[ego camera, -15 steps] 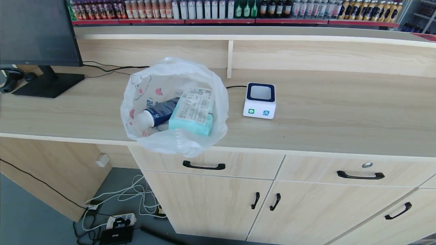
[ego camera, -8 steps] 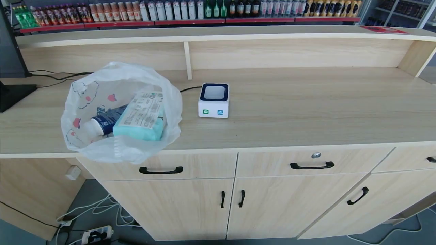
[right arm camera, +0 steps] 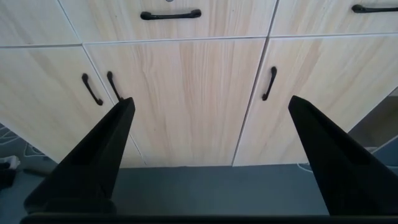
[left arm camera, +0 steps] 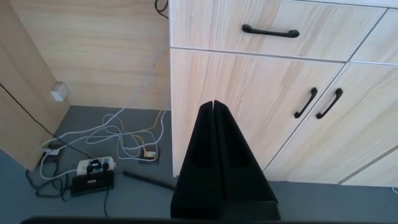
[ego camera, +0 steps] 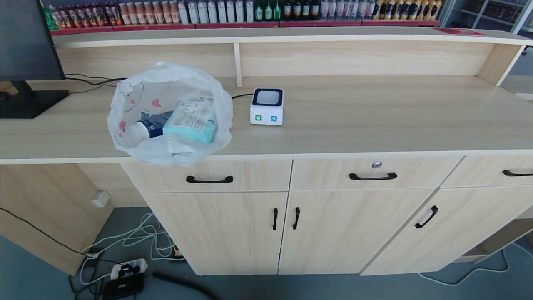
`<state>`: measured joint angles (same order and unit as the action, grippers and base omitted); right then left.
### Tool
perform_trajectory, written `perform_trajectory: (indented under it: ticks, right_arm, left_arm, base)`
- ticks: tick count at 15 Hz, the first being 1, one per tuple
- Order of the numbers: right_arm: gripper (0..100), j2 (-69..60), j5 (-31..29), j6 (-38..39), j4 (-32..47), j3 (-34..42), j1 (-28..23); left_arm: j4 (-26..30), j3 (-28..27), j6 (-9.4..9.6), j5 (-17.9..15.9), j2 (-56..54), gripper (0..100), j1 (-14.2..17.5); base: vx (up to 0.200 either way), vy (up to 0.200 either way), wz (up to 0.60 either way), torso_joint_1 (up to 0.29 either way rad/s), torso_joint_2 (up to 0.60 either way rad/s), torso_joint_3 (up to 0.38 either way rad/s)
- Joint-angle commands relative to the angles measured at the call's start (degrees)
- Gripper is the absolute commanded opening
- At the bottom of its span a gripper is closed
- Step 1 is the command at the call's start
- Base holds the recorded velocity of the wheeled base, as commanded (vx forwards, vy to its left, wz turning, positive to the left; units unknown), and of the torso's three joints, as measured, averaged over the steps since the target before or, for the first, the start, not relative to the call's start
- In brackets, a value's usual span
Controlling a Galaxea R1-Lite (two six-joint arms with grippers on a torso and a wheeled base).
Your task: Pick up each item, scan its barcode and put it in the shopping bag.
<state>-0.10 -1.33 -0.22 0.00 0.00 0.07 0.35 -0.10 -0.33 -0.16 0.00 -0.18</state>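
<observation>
1. Comparing the head views over the last second, the whole scene is seen to have slid sideways and back and drawn a little farther off. This is taken as a move of the camera, not of the things.
2. Nothing on the counter (ego camera: 374, 116) is found to have been displaced. The shopping bag (ego camera: 183, 152) is kept at the counter's front edge on the robot's left, with the scanner (ego camera: 267, 106) just beside it, a narrow gap between them.
3. Two items are seen inside the open bag: a blue-and-white tube (ego camera: 150, 125) and a teal pack (ego camera: 191, 121), which is laid against the tube and partly over it.
4. For the task, the bagging is judged to be finished or very nearly so, since both items are already in the bag and nothing is held by either tool.
5. The left gripper (left arm camera: 214, 104) is held before the cabinet doors (left arm camera: 249, 81), about level with the counter top. Its fingers are pressed together on nothing, and the cabled floor lies beneath.
6. The right gripper (right arm camera: 211, 101) is likewise held, facing the doors, with its fingers (right arm camera: 99, 155) spread wide apart and nothing between them.
7. Both arms are judged to be moving, well apart from the bag and scanner.
</observation>
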Motion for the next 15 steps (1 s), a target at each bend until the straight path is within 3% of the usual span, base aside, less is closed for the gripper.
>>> perform_trajectory:
  ticks: [1,6,15]
  right_arm:
    - [100,0.1,0.01,-0.04,0.0,0.0,0.01]
    - [100,0.1,0.01,-0.22,0.0,0.0,0.01]
    - [100,0.1,0.01,0.04,0.0,0.0,0.01]
  left_arm:
    - [0.0,0.01,-0.02,-0.02,0.0,0,0.01]
    - [0.0,0.01,-0.02,-0.02,0.0,0,0.01]
    - [0.0,0.01,0.07,-0.02,0.0,0,0.01]
  base:
    - [-0.2,0.0,0.0,0.007,0.0,0.002]
    - [-0.2,0.0,0.0,0.0,0.0,0.002]
    - [0.0,0.0,0.0,0.0,0.0,0.0]
